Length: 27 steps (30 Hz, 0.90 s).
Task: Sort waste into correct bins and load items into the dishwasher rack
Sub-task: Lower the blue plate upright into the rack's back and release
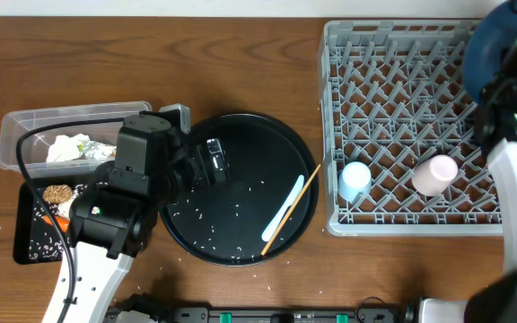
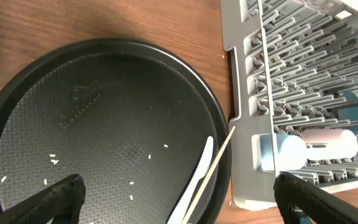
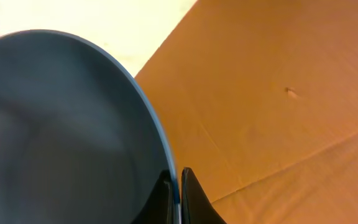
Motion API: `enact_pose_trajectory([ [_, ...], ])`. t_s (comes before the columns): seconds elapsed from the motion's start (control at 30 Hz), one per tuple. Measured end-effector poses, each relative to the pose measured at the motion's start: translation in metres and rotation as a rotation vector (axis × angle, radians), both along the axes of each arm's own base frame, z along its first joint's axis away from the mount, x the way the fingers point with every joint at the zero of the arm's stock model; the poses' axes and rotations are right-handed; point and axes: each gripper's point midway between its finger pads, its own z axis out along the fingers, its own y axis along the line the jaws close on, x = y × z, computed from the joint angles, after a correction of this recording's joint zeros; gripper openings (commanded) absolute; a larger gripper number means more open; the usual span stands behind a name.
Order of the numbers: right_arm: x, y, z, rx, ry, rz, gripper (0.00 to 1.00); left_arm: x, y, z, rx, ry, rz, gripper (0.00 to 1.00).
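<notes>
Left claw (image 2: 179, 190): fully apart over the round black tray (image 2: 104, 93), empty. Right claw (image 3: 176, 183): clamped on the rim of the dark blue plate (image 3: 61, 124).

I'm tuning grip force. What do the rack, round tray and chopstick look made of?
Rack: likely moulded plastic, matt light grey, thin uniform pegs. Round tray: probably plastic, black, finely textured surface with a dull sheen. Chopstick: seemingly wood or bamboo, pale tan, unglossed.

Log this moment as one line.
left claw: open over round black tray | right claw: shut on blue plate rim | rack: blue cup, pink cup | tray: utensil, chopstick
</notes>
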Motion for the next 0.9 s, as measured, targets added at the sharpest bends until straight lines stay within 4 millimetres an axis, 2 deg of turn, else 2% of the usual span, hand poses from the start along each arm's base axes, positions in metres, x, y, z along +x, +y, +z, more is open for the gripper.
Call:
enact_pose_trajectory([
  [0.17, 0.035, -0.004, -0.055, -0.072, 0.137, 0.008, 0.01, 0.0, 0.0, 0.0, 0.0, 0.0, 0.0, 0.98],
  [0.27, 0.048, -0.01, -0.072, -0.132, 0.172, -0.015, 0.01, 0.0, 0.0, 0.0, 0.001, 0.001, 0.0, 0.98],
  [0.4, 0.059, -0.001, -0.087, -0.188, 0.235, 0.001, 0.01, 0.0, 0.0, 0.0, 0.0, 0.0, 0.0, 0.98],
  [0.47, 0.062, 0.007, -0.089, -0.205, 0.253, 0.01, 0.01, 0.0, 0.0, 0.0, 0.0, 0.0, 0.0, 0.98],
  [0.73, 0.07, 0.023, -0.067, -0.293, 0.23, 0.021, 0.01, 0.0, 0.0, 0.0, 0.0, 0.0, 0.0, 0.98],
  [0.9, 0.067, 0.025, -0.071, -0.323, 0.305, 0.023, 0.01, 0.0, 0.0, 0.0, 0.0, 0.0, 0.0, 0.98],
])
